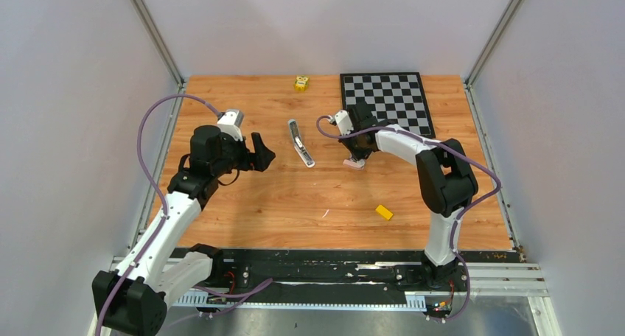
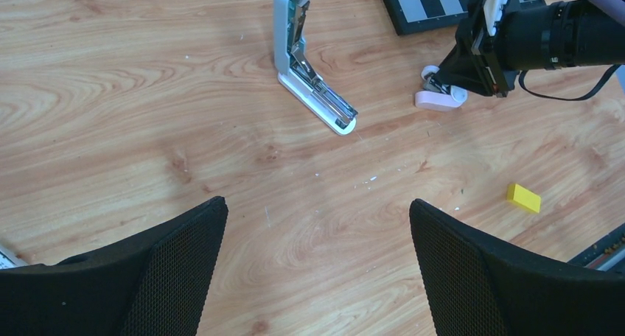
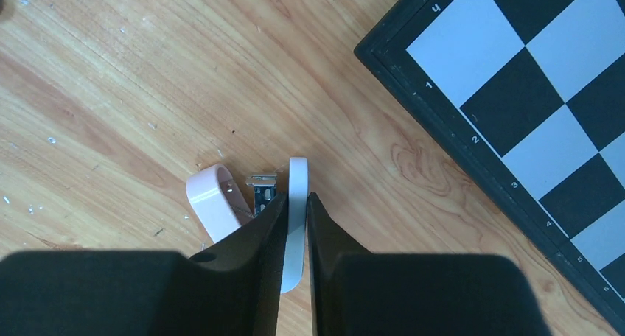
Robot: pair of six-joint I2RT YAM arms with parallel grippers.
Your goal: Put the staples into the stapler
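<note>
Black left gripper spread wide, gripping nothing. Pale blue stapler mid-table, flipped open. Further right, probably the staples: tiny silvery bit between a pink tab and a white tab, right gripper clamped on the white one. Guessing light, stiff, snappable, slick, so pinch the long sides. Grainy wooden table, chessboard far right, decent elbow room.

Stapler lies opened on table; right end effector down at pale pink object, seemingly gripping; yellow block apart.
</note>
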